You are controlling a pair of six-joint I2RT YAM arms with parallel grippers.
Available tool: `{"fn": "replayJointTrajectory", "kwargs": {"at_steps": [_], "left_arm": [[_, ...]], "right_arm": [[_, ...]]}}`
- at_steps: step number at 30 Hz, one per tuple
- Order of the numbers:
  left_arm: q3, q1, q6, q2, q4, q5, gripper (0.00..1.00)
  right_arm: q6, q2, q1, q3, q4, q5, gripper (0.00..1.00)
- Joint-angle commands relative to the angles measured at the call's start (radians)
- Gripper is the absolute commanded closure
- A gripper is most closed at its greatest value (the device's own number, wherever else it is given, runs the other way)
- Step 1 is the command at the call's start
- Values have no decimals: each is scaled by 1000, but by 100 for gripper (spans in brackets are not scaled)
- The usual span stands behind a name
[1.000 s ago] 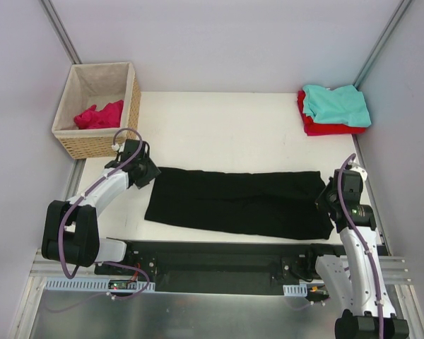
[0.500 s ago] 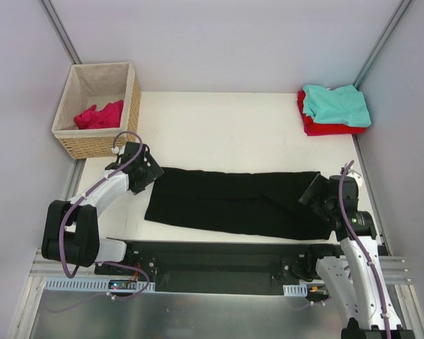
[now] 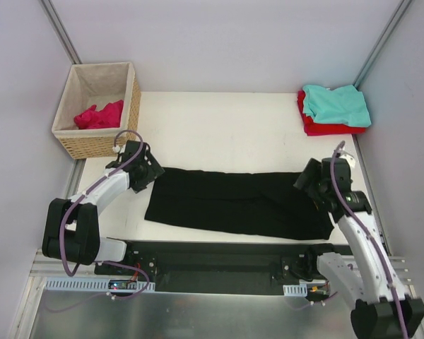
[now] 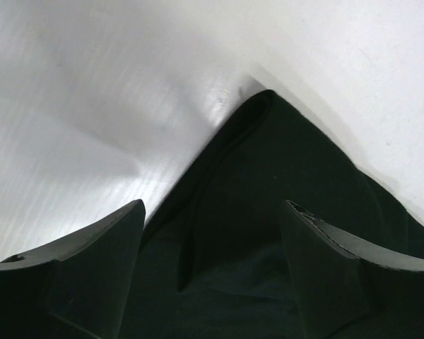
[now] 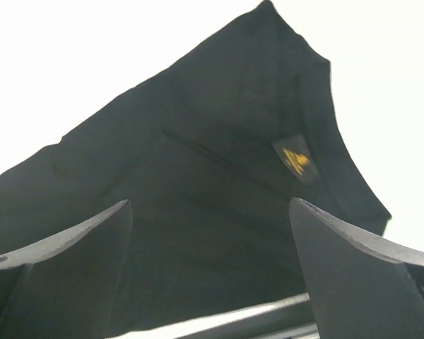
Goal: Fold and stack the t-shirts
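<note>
A large black t-shirt [image 3: 237,203] lies flat on the table as a long folded band. My left gripper [image 3: 150,173] hovers open at its upper left corner; the wrist view shows that corner [image 4: 261,152] lying between the spread fingers, untouched. My right gripper [image 3: 307,185] stands open over the band's right end, and the black cloth with a small yellow tag [image 5: 295,159] lies below its fingers. A teal t-shirt [image 3: 336,104] sits folded on a red t-shirt [image 3: 325,128] at the back right. A magenta-pink t-shirt [image 3: 99,115] lies crumpled in the basket.
The wicker basket [image 3: 99,143] with beige lining stands at the back left, just beyond my left gripper. Grey walls close both sides. A black rail [image 3: 219,258] runs along the table's near edge under the shirt's hem.
Both grippers have opened and let go of the black t-shirt. My right gripper moved up and left over the shirt's right end. The left one has barely shifted.
</note>
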Motion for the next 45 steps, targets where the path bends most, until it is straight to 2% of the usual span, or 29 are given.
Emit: {"fn": "replayJointTrajectory", "kwargs": {"at_steps": [1,4,7,18,26,35,45], "left_arm": [[98,-27,2,71,27,80,25],[172,-53,22,129,30,174,26],[232,-88,41,152,30,221,27],[229,-101,48,175,30,232,27],[183,-112,44,168,30,302,28],[65,-119,67,17,-2,317,28],[103,-119,64,201,-5,272,32]], "right_arm": [[-25,233,22,16,220,-27,4],[-36,417,29,58,297,-25,4],[-46,529,29,97,335,-19,4],[-43,761,6,212,388,-18,4],[-37,780,6,184,379,-18,4],[-51,686,6,141,340,-2,4],[-39,683,7,100,336,-7,4]]}}
